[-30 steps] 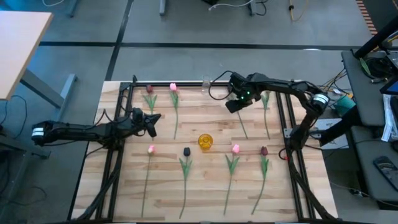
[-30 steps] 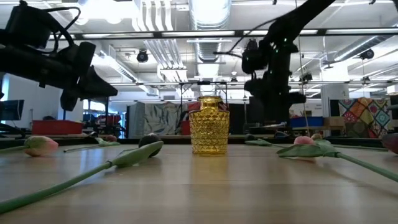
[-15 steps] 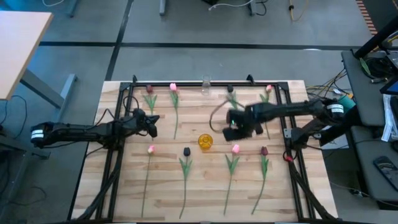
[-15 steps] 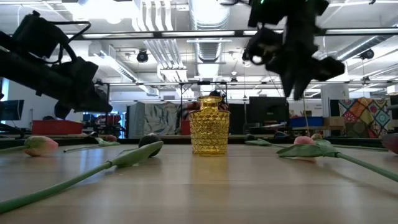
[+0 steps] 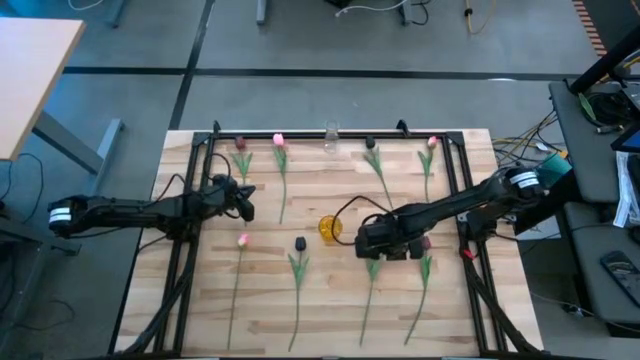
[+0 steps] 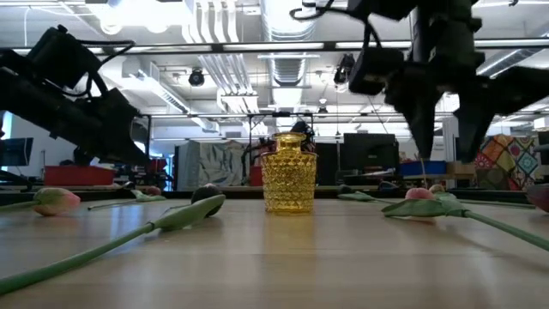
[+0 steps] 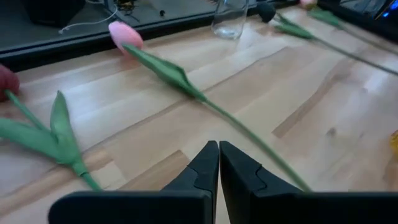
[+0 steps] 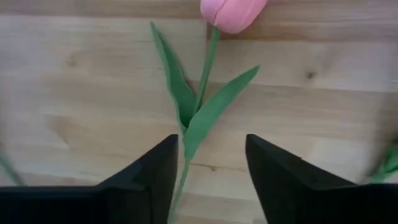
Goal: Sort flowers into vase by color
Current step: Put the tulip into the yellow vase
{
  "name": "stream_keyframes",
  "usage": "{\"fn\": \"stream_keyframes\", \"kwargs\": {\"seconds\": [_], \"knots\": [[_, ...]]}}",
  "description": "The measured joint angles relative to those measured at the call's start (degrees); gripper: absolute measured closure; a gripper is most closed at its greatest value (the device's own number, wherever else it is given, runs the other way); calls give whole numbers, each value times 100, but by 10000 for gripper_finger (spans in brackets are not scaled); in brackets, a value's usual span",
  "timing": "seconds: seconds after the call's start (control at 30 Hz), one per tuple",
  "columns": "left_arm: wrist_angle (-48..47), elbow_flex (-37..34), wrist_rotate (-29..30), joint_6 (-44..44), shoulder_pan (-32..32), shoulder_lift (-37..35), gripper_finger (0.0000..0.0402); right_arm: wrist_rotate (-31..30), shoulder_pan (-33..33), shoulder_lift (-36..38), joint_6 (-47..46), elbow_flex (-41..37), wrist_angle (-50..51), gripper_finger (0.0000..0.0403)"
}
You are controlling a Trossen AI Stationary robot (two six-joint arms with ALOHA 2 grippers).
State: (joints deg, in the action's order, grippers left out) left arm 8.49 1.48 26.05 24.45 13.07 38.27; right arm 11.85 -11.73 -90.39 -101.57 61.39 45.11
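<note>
Eight artificial tulips lie flat on the wooden table, in a far row and a near row. My right gripper (image 5: 385, 242) hangs open, pointing down, over the near-row pink tulip (image 8: 205, 81) beside the amber vase (image 5: 330, 228). Its fingers stand on either side of the stem and leaves, above them, without touching. The pink head (image 8: 233, 11) lies just beyond the fingers. In the low view this gripper (image 6: 446, 146) is clear of the table. My left gripper (image 5: 243, 196) is shut, above the table's left part, near a far-row pink tulip (image 7: 124, 34).
A clear glass vase (image 5: 331, 133) stands at the far edge's middle. A maroon tulip (image 5: 424, 243) lies just right of my right gripper, and a black-headed one (image 5: 300, 243) left of the amber vase. A black frame (image 5: 190, 250) runs along the table's sides.
My right arm has swung from the far part of the table toward the near edge, past the amber vase's right side, and now stands over the near-row pink tulip with its fingers pointing down. My left arm has lowered its gripper a little.
</note>
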Motion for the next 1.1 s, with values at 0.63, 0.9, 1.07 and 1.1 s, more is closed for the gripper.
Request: {"fn": "stream_keyframes", "kwargs": {"seconds": [0.63, 0.9, 1.07, 1.1], "knots": [[-353, 0, 32, -449, 110, 150, 402, 680, 51, -1162, 348, 0, -805, 272], [-481, 0, -329, -520, 110, 137, 402, 489, 207, -905, 976, -2, -905, 385], [-522, 0, -621, -586, 126, 133, 402, -228, 264, -300, 1552, 105, -913, 386], [-531, 0, -656, -567, 130, 131, 402, -459, 278, -168, 1752, 153, -927, 386]]}}
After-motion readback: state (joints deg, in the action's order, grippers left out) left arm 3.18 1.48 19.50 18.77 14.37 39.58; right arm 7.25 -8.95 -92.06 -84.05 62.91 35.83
